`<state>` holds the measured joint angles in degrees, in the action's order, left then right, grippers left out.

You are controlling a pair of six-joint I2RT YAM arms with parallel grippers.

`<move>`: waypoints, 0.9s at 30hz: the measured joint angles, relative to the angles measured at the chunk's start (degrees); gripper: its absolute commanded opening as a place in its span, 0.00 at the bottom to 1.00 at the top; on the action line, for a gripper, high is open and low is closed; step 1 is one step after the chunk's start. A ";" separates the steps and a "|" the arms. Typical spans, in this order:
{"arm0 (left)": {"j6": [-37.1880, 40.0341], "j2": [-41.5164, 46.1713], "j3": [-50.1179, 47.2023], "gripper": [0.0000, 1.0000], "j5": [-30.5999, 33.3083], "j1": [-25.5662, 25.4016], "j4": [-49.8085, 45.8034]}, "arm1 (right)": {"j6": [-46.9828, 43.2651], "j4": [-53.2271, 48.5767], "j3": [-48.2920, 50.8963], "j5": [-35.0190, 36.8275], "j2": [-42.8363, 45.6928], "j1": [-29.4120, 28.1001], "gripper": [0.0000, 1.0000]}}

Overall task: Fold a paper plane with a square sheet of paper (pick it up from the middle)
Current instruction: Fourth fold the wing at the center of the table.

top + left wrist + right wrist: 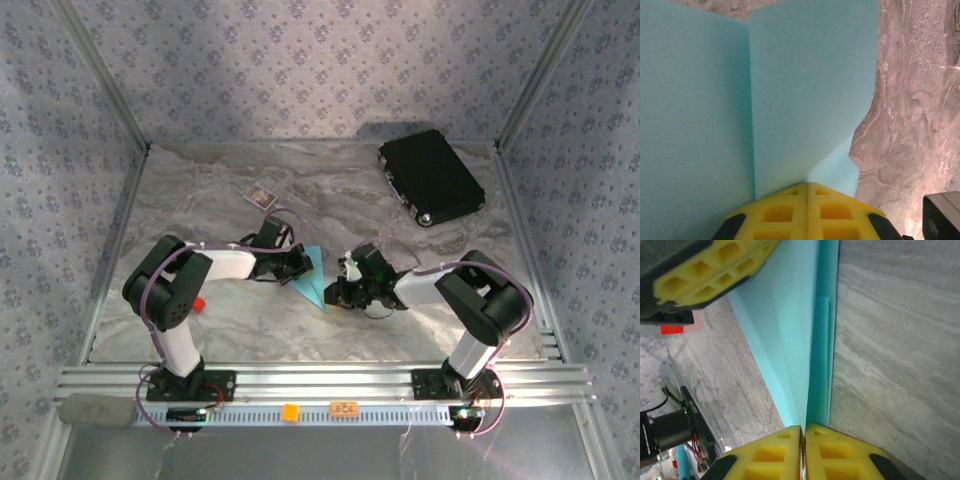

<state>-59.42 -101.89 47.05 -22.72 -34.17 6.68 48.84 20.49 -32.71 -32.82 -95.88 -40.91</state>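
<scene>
The paper [313,272] sat mid-table between both grippers, a blue wedge with its tip towards 6 o'clock. It was possibly a half-made dart, though it was too small in the top view to be sure. The left gripper [296,262] was at its 9 o'clock, fingers pressed together on one edge, with a creased sheet rising towards 12 in the left wrist view. The right gripper [345,288] was at its 4 o'clock, still slightly open around the paper's folded edge. The case [432,177] lay at 1 o'clock from the paper and the card [262,194] at 11, both well apart from it.
</scene>
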 measured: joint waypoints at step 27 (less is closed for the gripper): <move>-0.66 0.85 -1.40 0.00 0.00 0.02 0.61 | -3.50 -5.68 1.09 -0.35 3.06 -1.03 0.14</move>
<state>-60.07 -101.03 45.65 -22.72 -34.15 7.29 45.34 14.81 -31.62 -33.17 -92.82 -41.93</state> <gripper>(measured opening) 0.042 0.121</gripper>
